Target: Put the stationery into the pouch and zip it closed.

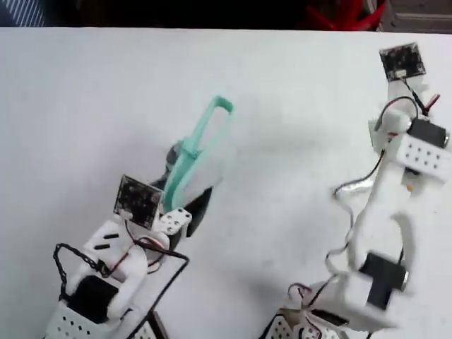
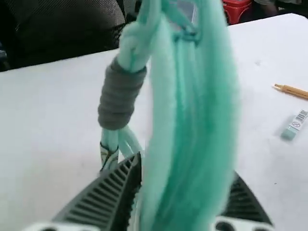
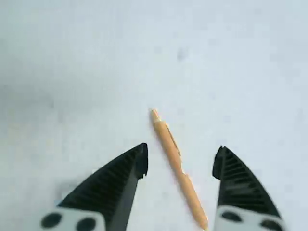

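pouch [image 1: 201, 152] looks soft, light and floppy, a mint fabric sleeve that would likely sag unless pinched near a seam; left gripper [image 2: 186, 169] is clamped on 1 end of it, holding it edge-up over the table [image 1: 85, 92], its long axis slanting away from the arm toward the far side. pen [image 3: 175, 163] lies flat on the table, thin, stiff, light, probably prone to rolling; best taken mid-barrel. right gripper [image 3: 182, 148] hovers over it, jaws spread apart, the barrel running lengthwise between them, 1 end pointing away from the wrist. eraser [image 2: 293, 124] lies near the pen
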Controlling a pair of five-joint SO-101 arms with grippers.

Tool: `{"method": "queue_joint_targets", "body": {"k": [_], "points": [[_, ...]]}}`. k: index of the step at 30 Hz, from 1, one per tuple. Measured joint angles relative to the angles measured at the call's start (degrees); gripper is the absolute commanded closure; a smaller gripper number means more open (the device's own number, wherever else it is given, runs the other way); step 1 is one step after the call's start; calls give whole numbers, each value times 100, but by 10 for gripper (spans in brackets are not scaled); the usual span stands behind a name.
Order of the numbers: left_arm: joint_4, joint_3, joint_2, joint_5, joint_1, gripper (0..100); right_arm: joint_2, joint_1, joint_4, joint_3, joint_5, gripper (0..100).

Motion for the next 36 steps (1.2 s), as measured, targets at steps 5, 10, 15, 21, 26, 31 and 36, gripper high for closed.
{"method": "queue_joint_targets", "body": {"k": [5, 10, 15, 21, 26, 31, 36], "points": [[123, -44, 0, 62, -62, 771, 1793, 97, 0, -870, 624, 776], [123, -44, 0, 62, -62, 771, 3279, 141, 0, -1829, 826, 776], [105, -44, 0, 62, -62, 801, 4299, 396, 167, -2831, 870, 822], [-369, 193, 0, -273, -53, 831, 4923, 413, 949, -3956, 958, 967], [-440, 193, 0, -299, -53, 831, 5029, 448, 1556, -4563, 958, 981], [-475, 193, 0, -229, -53, 831, 4809, 431, 2769, -5415, 941, 981], [-475, 193, 0, -220, -53, 831, 3956, 202, 3895, -6374, 484, 981]]}}
